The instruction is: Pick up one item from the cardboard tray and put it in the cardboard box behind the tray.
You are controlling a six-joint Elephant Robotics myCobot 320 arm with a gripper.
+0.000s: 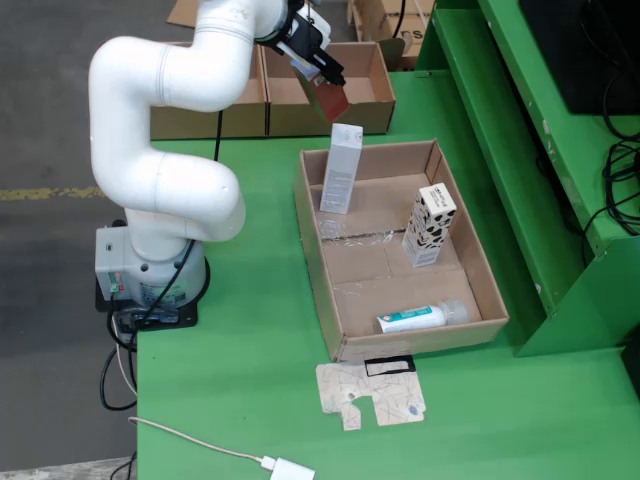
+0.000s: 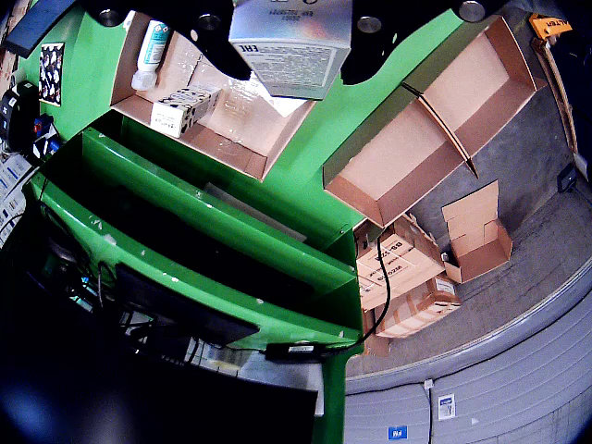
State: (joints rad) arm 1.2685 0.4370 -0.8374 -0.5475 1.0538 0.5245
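Card scrap [image 1: 371, 394]: a flat printed piece is seen on the green table [image 1: 240, 390], just in front of the tray; no part in the task is judged for it.
Tray [image 1: 318, 262]: set open-topped on the table so that its contents can be reached from above.
Tube [image 1: 414, 319]: laid on its side against the tray's near wall.
Spotted carton [image 1: 429, 226]: stood upright near the tray's right wall in the fixed view.
White carton [image 1: 341, 168]: seen upright at the tray's far-left corner, in front of the gripper; in the wrist view another carton is framed between the 2 dark fingers.
Gripper [image 1: 330, 96]: held above the box behind the tray, jaws closed on another carton; a hold is shown.
Box [image 1: 372, 98]: placed behind the tray, open at the top, so that a short carry backward is judged enough.
Stage: judged as the carry to the box, nothing yet delivered.
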